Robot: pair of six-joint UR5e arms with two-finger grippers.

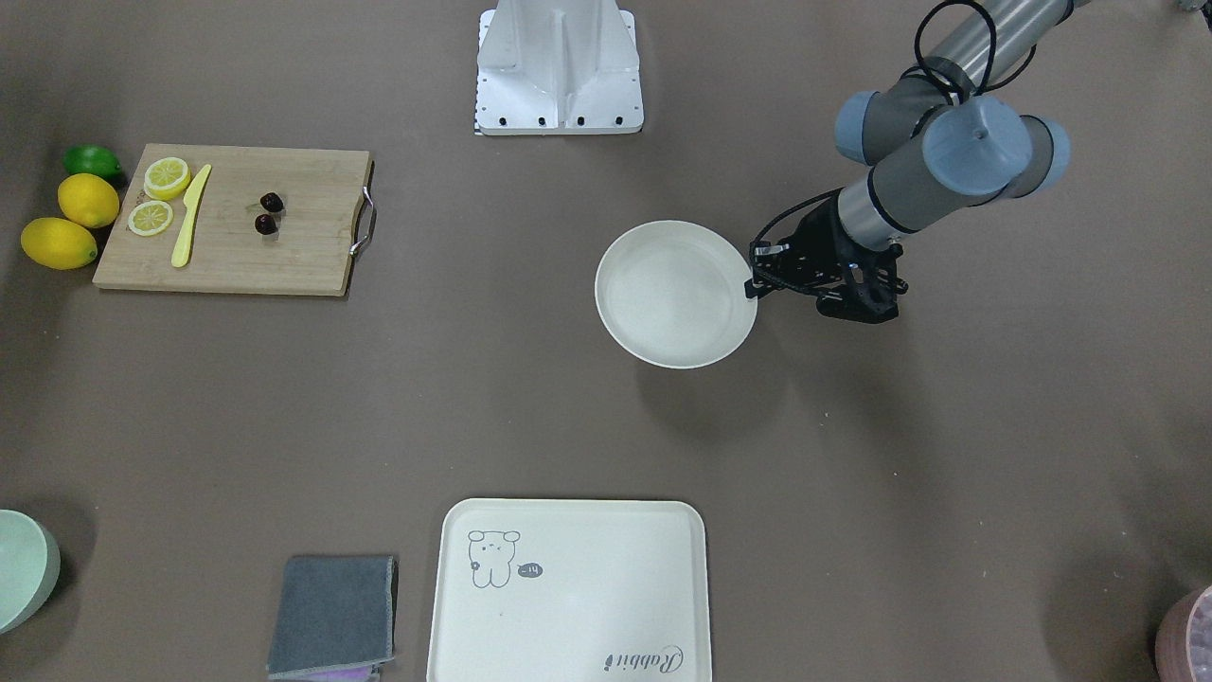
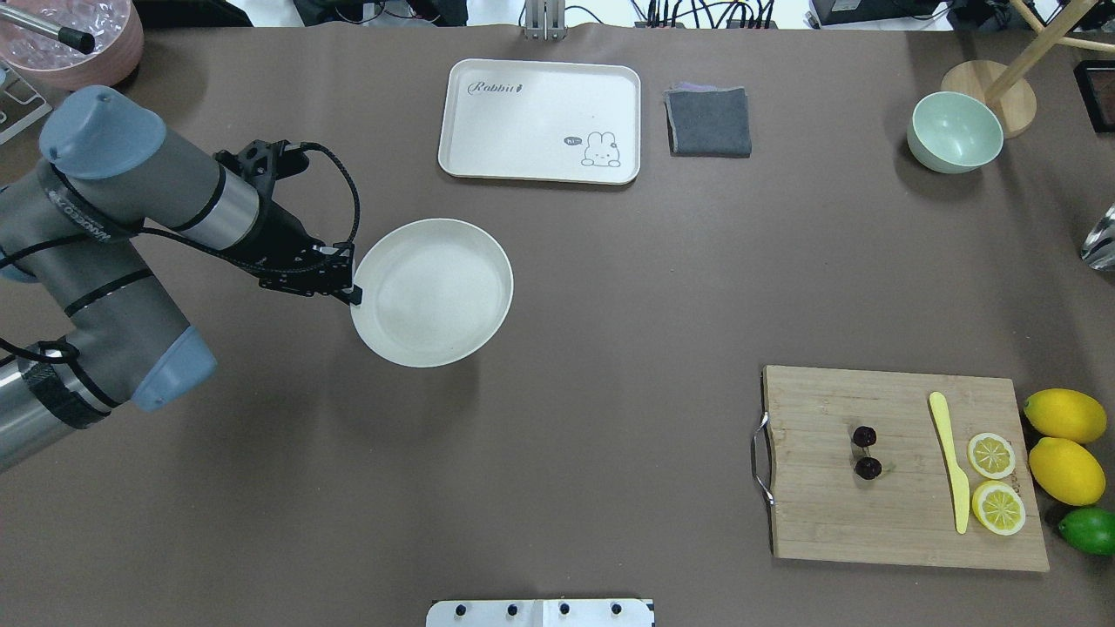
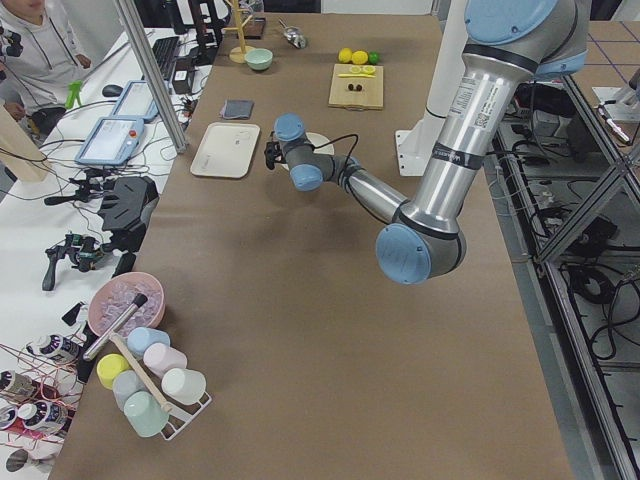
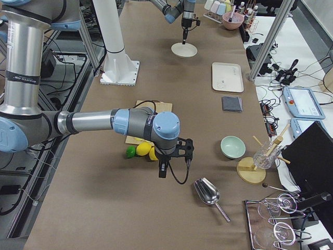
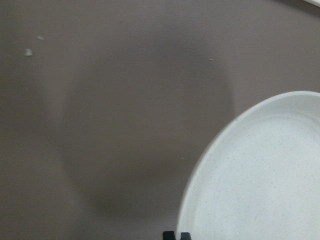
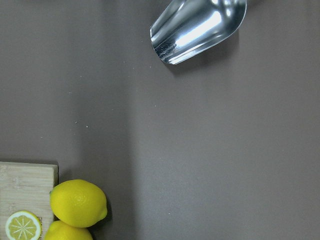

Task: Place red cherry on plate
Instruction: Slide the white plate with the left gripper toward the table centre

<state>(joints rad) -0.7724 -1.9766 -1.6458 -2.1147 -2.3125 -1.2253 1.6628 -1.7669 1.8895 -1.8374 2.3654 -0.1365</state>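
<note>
The red cherry (image 1: 268, 213), a pair of dark glossy cherries (image 2: 866, 453), lies on the wooden cutting board (image 2: 827, 522) at the table's right side. The round cream plate (image 2: 433, 292) hangs slightly above the table, casting a shadow beneath it. My left gripper (image 2: 353, 293) is shut on the plate's rim (image 1: 751, 284). In the left wrist view the plate (image 5: 260, 175) fills the lower right, with the fingertips (image 5: 176, 235) close together at the bottom edge. My right gripper (image 4: 162, 172) shows only in the exterior right view, beyond the lemons; it is open.
The board also carries a yellow knife (image 2: 949, 461) and two lemon slices (image 2: 993, 479). Two lemons (image 2: 1063, 444) and a lime (image 2: 1089, 529) lie beside it. A cream tray (image 2: 540, 120), grey cloth (image 2: 708, 122), green bowl (image 2: 954, 131) and metal scoop (image 4: 207, 191) stand farther off.
</note>
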